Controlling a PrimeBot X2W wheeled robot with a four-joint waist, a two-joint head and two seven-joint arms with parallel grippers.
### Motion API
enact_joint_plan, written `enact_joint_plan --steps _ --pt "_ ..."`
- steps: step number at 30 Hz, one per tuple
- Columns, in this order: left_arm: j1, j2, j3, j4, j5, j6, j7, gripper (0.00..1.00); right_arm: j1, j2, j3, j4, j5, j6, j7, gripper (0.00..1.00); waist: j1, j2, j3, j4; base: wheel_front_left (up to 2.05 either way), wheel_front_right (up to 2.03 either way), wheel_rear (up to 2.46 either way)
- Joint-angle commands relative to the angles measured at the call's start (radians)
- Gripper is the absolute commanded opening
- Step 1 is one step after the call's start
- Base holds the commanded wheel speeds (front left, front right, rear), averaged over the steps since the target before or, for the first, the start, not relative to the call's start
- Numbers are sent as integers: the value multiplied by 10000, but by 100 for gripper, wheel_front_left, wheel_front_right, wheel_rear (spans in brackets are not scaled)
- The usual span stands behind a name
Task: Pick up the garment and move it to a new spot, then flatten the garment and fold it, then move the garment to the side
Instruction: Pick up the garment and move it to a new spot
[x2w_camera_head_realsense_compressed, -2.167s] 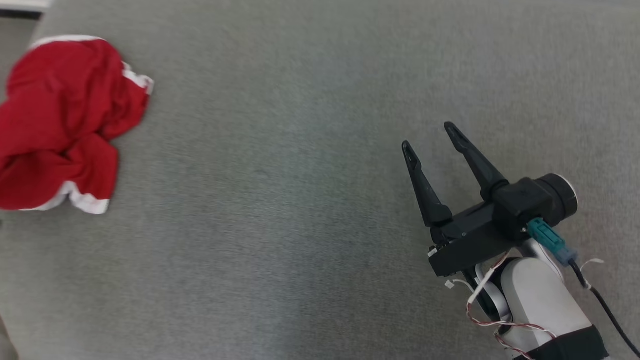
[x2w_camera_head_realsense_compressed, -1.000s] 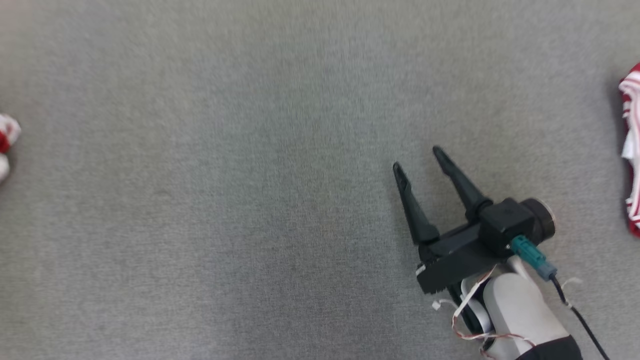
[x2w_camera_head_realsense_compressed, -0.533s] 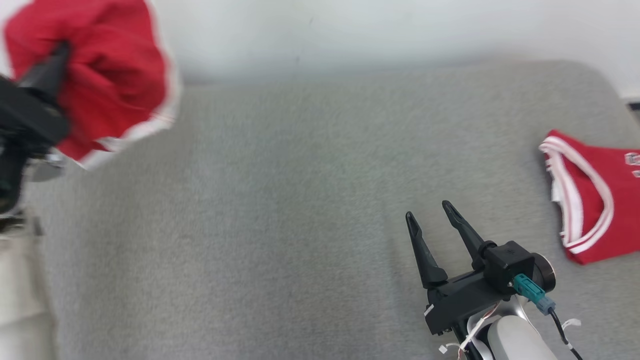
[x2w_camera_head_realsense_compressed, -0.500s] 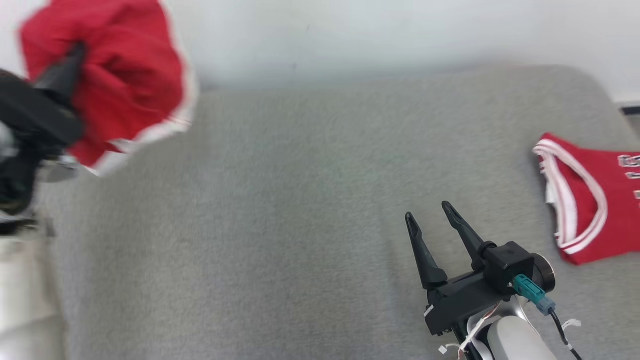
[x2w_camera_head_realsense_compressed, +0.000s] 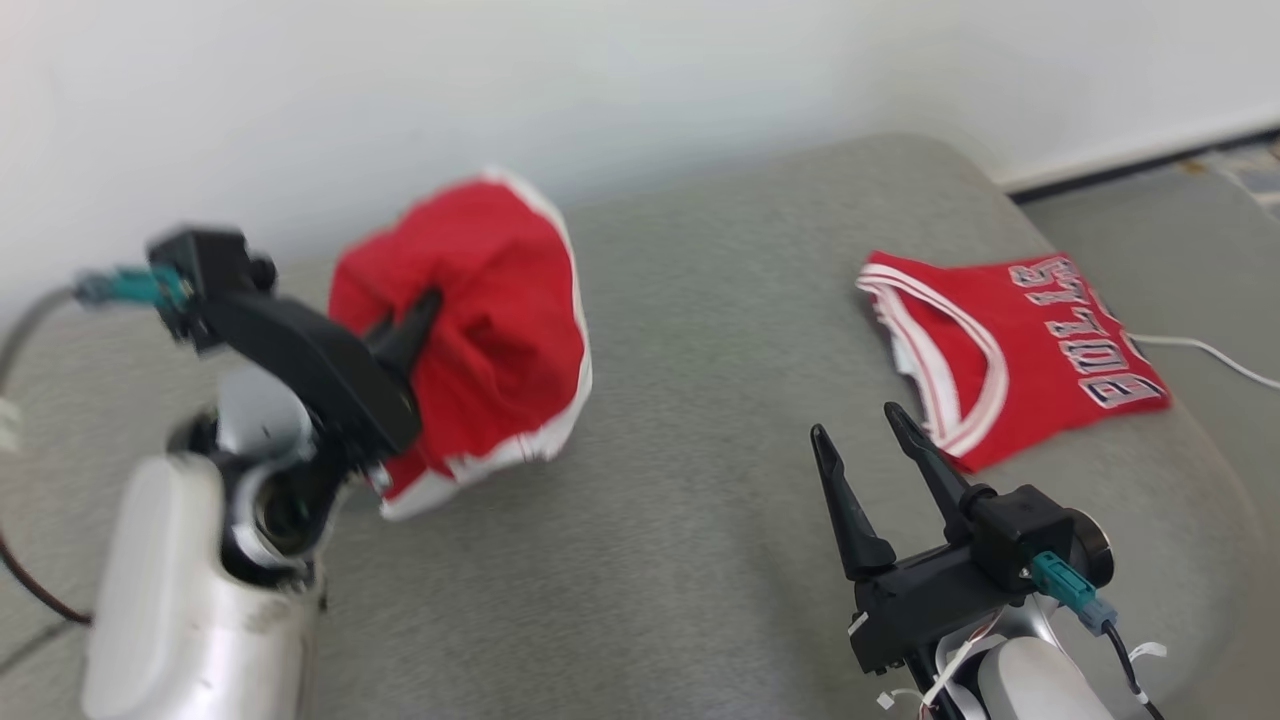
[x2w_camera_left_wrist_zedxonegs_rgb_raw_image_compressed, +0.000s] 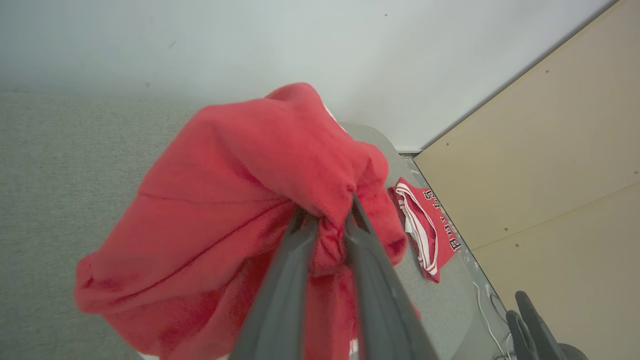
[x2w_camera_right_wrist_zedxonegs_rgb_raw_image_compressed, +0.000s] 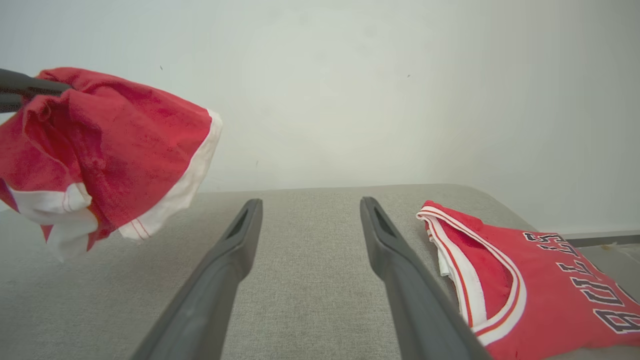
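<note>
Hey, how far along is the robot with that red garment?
Pickup looks done: the left gripper is shut on the bunched red garment, held above the grey cushion. Relocating it is in hand. Flattening, folding and moving it aside remain; the right gripper is open, empty.

- Folded red jersey (x2w_camera_head_realsense_compressed: 1010, 350) — white trim, "BULLS" lettering — lies flat on the grey fabric surface (x2w_camera_head_realsense_compressed: 650, 560), near its far right corner.
- White wall (x2w_camera_head_realsense_compressed: 600, 80): directly behind the surface.
- White cable (x2w_camera_head_realsense_compressed: 1190, 342): just beside the jersey.
</note>
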Motion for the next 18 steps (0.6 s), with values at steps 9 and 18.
enact_joint_plan --steps 9,18 --pt "1156 -173 -841 2677 1056 -251 -2662 100 169 -130 -407 -188 -159 -30 130 100 1 1 545 -1268 0 0 0" --pt "1410 -247 -1295 3140 1608 -655 -6233 100 333 -500 -1150 -399 -360 -30 309 100 1 1 -48 -464 0 0 0"
